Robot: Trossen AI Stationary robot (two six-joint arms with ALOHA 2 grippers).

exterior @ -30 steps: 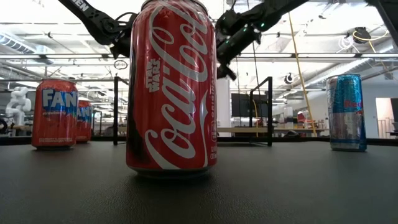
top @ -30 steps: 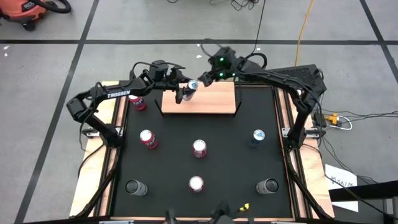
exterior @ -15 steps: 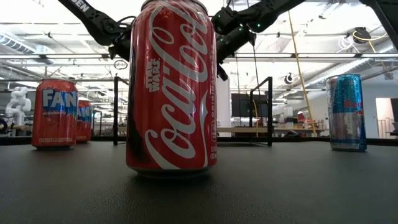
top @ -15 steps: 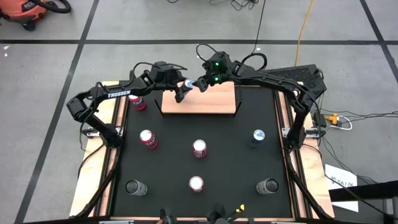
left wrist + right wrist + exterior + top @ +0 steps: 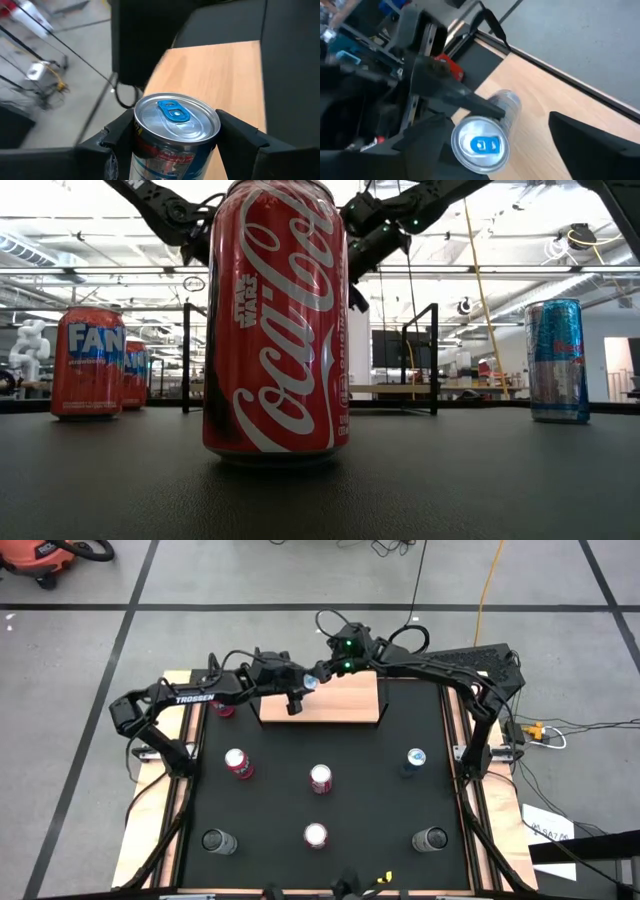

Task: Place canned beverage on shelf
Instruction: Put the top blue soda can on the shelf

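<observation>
A silver-and-blue can (image 5: 175,120) with a blue tab hangs above the left part of the shelf (image 5: 345,705), a light-wood board with thin black rods at the table's far edge. My left gripper (image 5: 302,692) is shut on the can. My right gripper (image 5: 323,670) stands open just beyond it on the far right. In the right wrist view the can's top (image 5: 480,145) faces that gripper, and its right finger (image 5: 590,145) is well clear of the can. In the low view a big red can (image 5: 275,320) hides the hold. My left gripper pinches the can's side wall just below the top rim (image 5: 136,140) between its two fingers (image 5: 117,137), one on each side. The fingers come from the table's left, slanting a little downward. The can is lifted clear of the shelf's board (image 5: 225,75), top up.
Several cans stand on the black table: red ones (image 5: 238,764) (image 5: 320,778) (image 5: 315,835), one (image 5: 222,707) under the left arm, a blue one (image 5: 415,758), and dark ones (image 5: 214,840) (image 5: 430,838) near the front. Most of the board's right part (image 5: 360,700) is bare.
My left gripper has rolled at the wrist. The can has stayed lifted above the shelf. My right gripper has kept almost still beside it.
</observation>
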